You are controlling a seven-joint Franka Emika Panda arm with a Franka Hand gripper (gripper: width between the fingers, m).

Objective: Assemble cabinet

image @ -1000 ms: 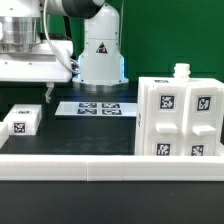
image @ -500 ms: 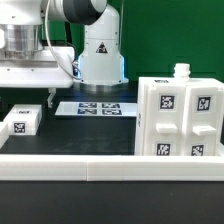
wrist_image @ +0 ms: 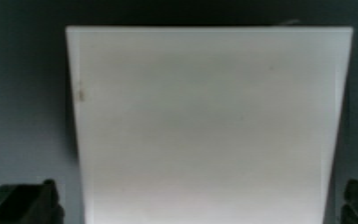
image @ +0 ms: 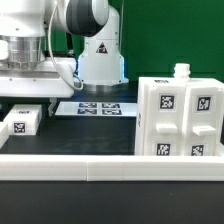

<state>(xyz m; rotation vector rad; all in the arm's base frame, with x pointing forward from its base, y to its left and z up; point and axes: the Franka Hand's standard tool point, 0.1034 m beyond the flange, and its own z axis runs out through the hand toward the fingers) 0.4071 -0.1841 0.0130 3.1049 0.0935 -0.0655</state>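
Observation:
The cabinet (image: 180, 118), a big white box with black-and-white tags, stands at the exterior view's right with a small knob on top. A smaller white tagged block (image: 22, 120) lies at the exterior view's left. My gripper (image: 28, 98) hangs just above this block. In the wrist view the block's plain white top (wrist_image: 194, 110) fills the space between my dark fingertips (wrist_image: 25, 200). My gripper (wrist_image: 197, 205) is open wide. A dark gap shows between each finger and the block.
The marker board (image: 97, 108) lies flat in front of the robot base (image: 100, 60). A long white rail (image: 110, 163) edges the table's near side. Black table shows between the small block and the cabinet.
The gripper has come down toward the small block at the exterior view's left. The arm's upper links have moved lower. The cabinet and block have not moved.

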